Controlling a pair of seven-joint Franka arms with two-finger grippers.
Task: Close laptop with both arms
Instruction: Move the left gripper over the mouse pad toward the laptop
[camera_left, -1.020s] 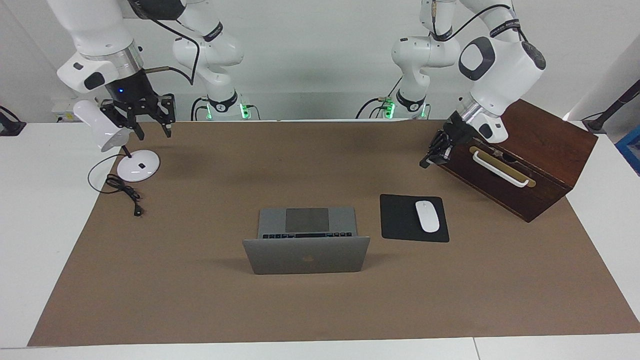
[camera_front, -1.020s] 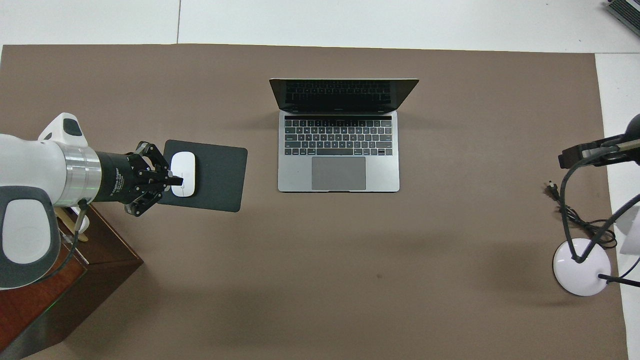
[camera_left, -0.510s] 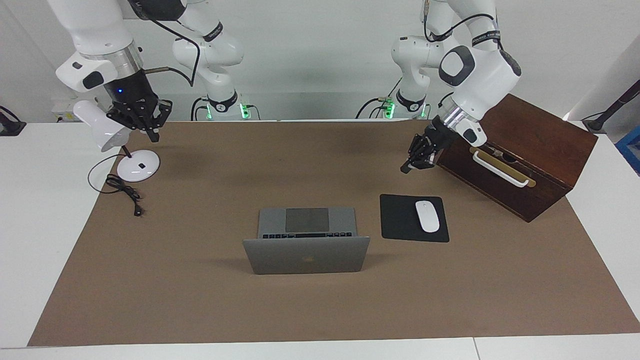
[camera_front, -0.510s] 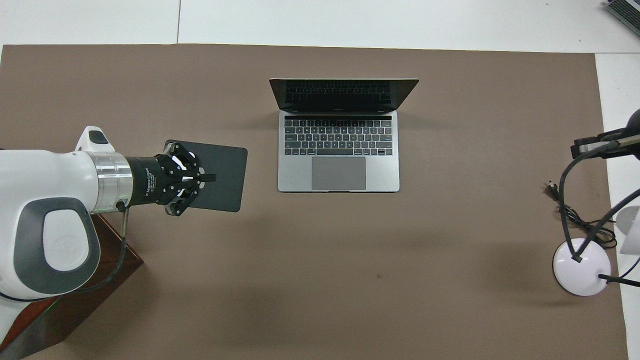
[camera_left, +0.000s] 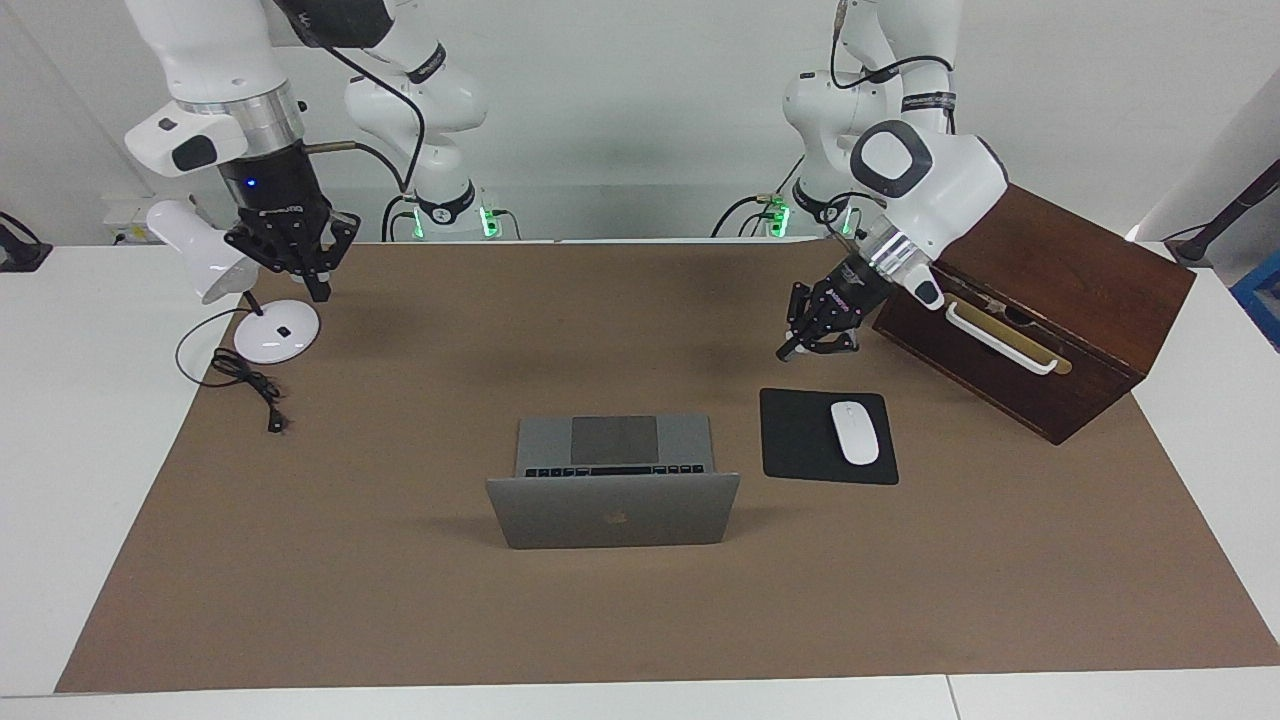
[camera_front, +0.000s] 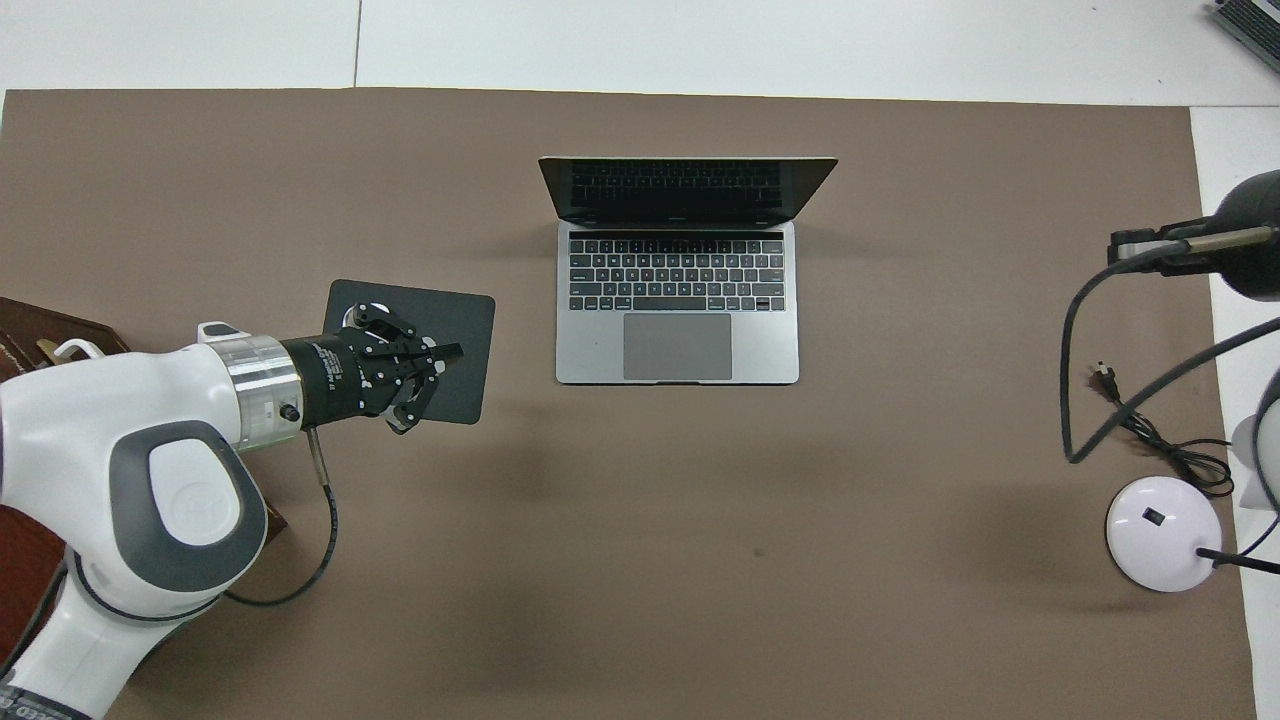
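The step in hand looks like the approach, and done well it would bring both grippers up to the raised lid from its two ends, so the push onto the keyboard is even and the hinge is not twisted; neither should clip the mouse or lamp on the way.

The left gripper (camera_left: 786, 352) hangs clenched, fingertips together, holding nothing, in the air well above the laptop side of the black mouse pad (camera_left: 800, 440), apart from it; the white mouse (camera_left: 855, 432) lies a little farther from the laptop on that pad. The right gripper (camera_left: 320, 290) is likewise clenched and empty, poised over the mat beside the white desk lamp (camera_left: 270, 330).

The laptop (camera_left: 612, 480) stands open, untouched, farther from the robots than both grippers and between them, its lid nearly upright.
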